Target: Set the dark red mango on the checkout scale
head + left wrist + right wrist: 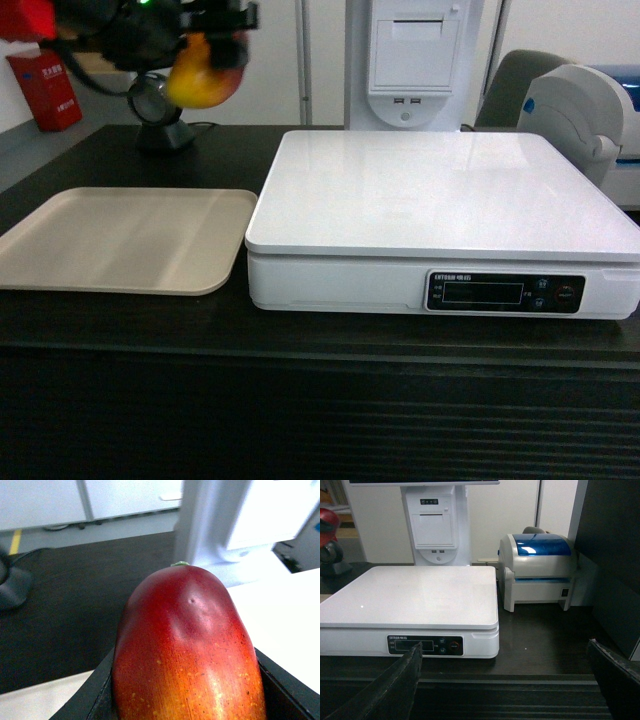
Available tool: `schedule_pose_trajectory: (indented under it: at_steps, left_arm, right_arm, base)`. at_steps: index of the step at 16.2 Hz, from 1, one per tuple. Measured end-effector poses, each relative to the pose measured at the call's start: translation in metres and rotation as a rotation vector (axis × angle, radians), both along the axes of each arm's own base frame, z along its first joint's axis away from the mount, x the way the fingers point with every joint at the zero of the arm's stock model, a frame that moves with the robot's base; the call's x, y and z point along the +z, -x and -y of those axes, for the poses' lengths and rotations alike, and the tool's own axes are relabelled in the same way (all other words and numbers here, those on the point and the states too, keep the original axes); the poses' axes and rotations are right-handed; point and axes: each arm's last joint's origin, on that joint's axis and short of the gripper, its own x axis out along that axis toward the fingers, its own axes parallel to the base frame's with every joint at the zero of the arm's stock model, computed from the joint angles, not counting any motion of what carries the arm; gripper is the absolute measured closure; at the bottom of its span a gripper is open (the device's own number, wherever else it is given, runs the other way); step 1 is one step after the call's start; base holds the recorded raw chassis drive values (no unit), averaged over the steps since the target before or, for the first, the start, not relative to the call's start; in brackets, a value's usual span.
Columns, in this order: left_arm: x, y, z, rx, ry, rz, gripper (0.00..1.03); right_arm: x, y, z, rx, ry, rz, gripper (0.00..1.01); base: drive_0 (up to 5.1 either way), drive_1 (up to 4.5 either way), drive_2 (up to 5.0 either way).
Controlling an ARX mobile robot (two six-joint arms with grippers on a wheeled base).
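Dark and wide, the checkout (150,330) carried the scale (440,190) in the middle and a beige tray (120,240) just beside it on the left; a label printer (537,570) stood to the right of the scale. The scale's white platform had nothing on it.

The left gripper (205,40) hung high over the back left part of the counter, and its fingers were clenched on the dark red mango (187,650). In the left wrist view the fruit filled the space between the black jaws, with the red end pointing away and the orange part near the camera. The mango was in the air, behind the tray, and well apart from the platform.

The right gripper (505,680) waited low in front of the scale, with its fingers spread wide and nothing between them.

I judged that the step in hand was the carrying. The next move would call for a travel to the right until the fruit is above the platform, then a slow descent before the fingers release, because an oval mango could roll on such a glossy surface.
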Motion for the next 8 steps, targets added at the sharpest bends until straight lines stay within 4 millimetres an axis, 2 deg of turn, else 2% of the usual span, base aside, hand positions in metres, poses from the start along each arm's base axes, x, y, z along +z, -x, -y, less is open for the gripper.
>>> schedule_pose_trajectory:
  at_steps: [1, 4, 8]
  left_arm:
    - [0.006, 0.004, 0.026, -0.055, 0.007, 0.000, 0.41]
    - [0.002, 0.013, 0.094, -0.174, 0.014, -0.020, 0.41]
    - [-0.017, 0.027, 0.164, -0.295, -0.014, -0.068, 0.41]
  right_arm:
    - [0.000, 0.000, 0.000, 0.000, 0.000, 0.000, 0.03]
    - [0.000, 0.000, 0.000, 0.000, 0.000, 0.000, 0.03]
    - [0.000, 0.000, 0.000, 0.000, 0.000, 0.000, 0.03]
  base:
    - [0.0, 0.00, 0.0]
    - [0.0, 0.00, 0.0]
    - [0.0, 0.00, 0.0]
